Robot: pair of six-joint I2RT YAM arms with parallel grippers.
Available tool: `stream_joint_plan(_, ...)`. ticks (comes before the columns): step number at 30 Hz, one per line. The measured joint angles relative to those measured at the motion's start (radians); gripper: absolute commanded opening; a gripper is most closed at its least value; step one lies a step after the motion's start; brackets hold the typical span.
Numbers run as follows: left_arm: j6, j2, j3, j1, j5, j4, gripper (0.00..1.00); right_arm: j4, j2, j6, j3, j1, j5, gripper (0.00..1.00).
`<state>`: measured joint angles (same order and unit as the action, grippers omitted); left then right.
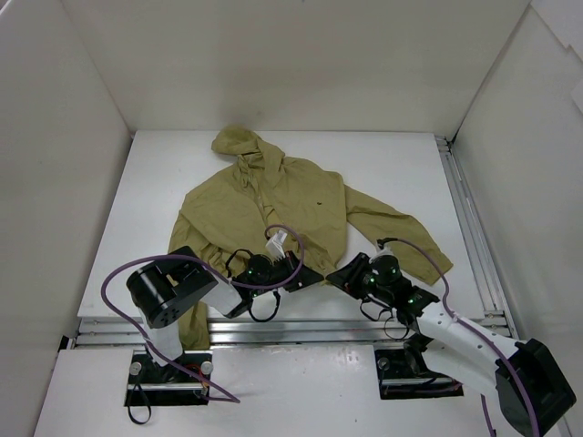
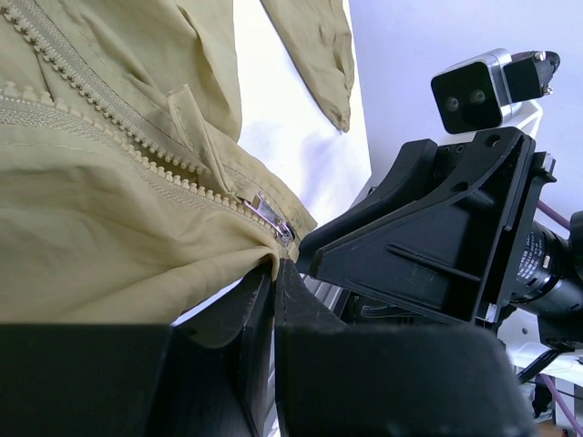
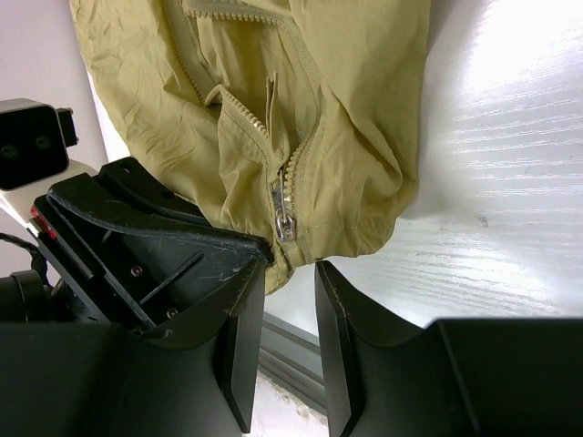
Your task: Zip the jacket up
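You have the jacket (image 1: 273, 196) lying flat on the white table (image 1: 401, 173), hood (image 1: 244, 146) toward the far wall and hem toward the arm bases, with a small dark logo (image 1: 320, 200) on the chest. One sleeve (image 1: 401, 238) spreads out toward the right side of the table, and the other runs down the left side, past the left arm, to the table's near edge. Your two grippers meet at the middle of the hem, close together and tip to tip. Your left gripper (image 2: 274, 273) has its jaws together, pinching a fold of the olive fabric at the very bottom of the front opening, just below where the two rows of zipper teeth (image 2: 109, 109) come together. The metal zipper slider (image 3: 284, 221) sits low on the track, right above the hem, with its pull tab lying up toward the hood. Above it the teeth part and the front lies open. Your right gripper (image 3: 288, 273) faces the same spot with its jaws apart. The bottom edge of the hem under the slider hangs right at the mouth of that gap, and neither of its fingers (image 3: 239, 309) presses on the cloth or the tab. In the left wrist view, the black body of the right gripper fills the right side, almost touching the hem
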<state>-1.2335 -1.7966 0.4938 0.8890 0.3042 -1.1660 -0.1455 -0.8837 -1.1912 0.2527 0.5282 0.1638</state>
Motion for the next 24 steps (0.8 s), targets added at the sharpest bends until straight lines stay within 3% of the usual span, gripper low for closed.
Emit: stream_joint_plan(24,0.0,0.0,0.0,0.008,-0.023,-0.014,0.0,-0.127,-0.05,-0.015,-0.036,0.0,-0.006,0.19)
